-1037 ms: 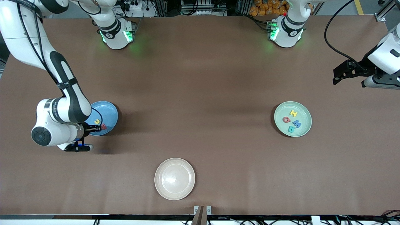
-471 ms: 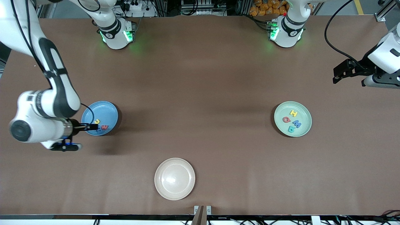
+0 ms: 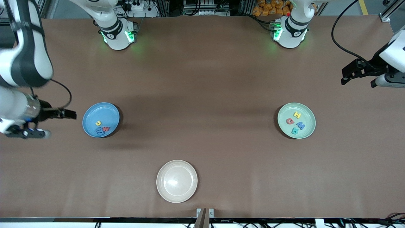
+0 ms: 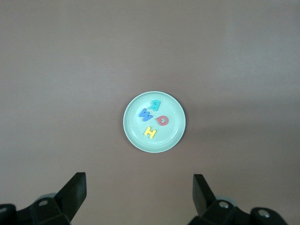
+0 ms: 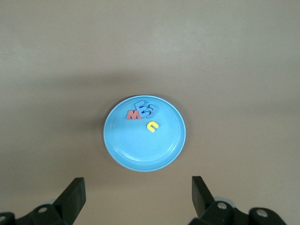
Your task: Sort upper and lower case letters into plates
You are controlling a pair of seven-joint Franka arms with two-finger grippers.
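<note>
Now small colourful letters (image 3: 102,127) lie in the blue plate (image 3: 109,112).

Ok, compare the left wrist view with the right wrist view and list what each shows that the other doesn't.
Only the left wrist view: the pale green plate holding a yellow H, red letter, blue letter and teal R, seen past the open left gripper.

Only the right wrist view: the blue plate holding a red letter, blue letters and a yellow letter, past the open right gripper.

Both: brown table, with no letters lying on it.
</note>
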